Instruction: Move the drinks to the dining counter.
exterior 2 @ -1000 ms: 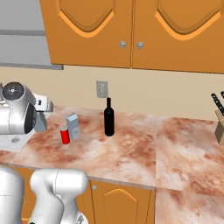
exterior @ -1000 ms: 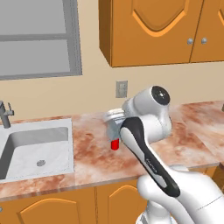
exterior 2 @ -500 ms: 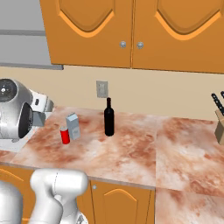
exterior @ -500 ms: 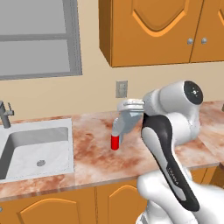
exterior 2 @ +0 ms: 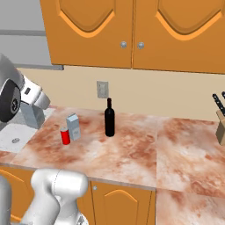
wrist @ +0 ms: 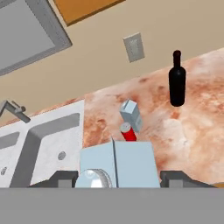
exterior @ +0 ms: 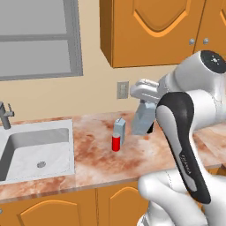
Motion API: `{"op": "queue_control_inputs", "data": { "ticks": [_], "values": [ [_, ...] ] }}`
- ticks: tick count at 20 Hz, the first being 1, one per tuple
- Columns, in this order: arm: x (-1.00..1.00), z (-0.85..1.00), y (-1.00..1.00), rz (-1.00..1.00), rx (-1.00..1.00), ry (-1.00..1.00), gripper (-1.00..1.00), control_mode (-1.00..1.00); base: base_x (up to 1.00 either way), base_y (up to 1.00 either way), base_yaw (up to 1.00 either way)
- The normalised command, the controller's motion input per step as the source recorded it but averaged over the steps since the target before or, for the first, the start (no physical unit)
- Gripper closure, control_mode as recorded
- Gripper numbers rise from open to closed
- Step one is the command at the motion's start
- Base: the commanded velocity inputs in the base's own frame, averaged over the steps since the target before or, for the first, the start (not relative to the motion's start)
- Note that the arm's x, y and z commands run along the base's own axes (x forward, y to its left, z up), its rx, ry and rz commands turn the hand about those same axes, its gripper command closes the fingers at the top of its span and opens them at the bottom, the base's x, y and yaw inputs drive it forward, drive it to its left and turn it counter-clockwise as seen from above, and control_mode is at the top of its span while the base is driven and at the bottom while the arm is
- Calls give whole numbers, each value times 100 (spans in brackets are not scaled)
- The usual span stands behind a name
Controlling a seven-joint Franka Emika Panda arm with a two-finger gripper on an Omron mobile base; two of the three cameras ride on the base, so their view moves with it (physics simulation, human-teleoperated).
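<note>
We see the gripper [wrist: 117,177] closed on a grey-blue gable-top carton [exterior: 142,118], its two dark fingertips [wrist: 61,178] pressing either side of the box, which hangs in the air above the reddish mottled marble worktop [exterior 2: 132,149]. In the left base view the held carton tilts a little, its long axis close to vertical. In the hand view its gable ridge and round white cap face the camera.

Down on the worktop, a second grey-blue gable-top carton [exterior 2: 73,126] stands upright, gable pointing up, and a short red can [exterior 2: 65,136] stands just beside it on the side nearer the front edge; we cannot tell whether they touch. A slim black bottle with a narrow neck [exterior 2: 109,118] stands upright nearby, neck straight up, apart from that pair and closer to the back wall.

The grey sink basin [exterior: 37,150] is set into the same worktop further along, and a knife block [exterior 2: 220,127] stands at the far end in the right base view.
</note>
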Motion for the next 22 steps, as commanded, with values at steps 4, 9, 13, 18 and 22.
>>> {"op": "queue_control_inputs", "data": {
  "ticks": [4,9,13,18,22],
  "values": [
    [-35,1,-30,0,15,2,100,-100,0,0,0],
    [-51,-20,0,2,-3,-4,100,-100,0,0,0],
    [-16,-1,-6,0,0,2,100,100,-3,-4,0],
    [0,0,0,0,0,0,100,100,-64,42,0],
    [0,0,0,0,0,0,100,100,-100,100,16]
  ]
}}
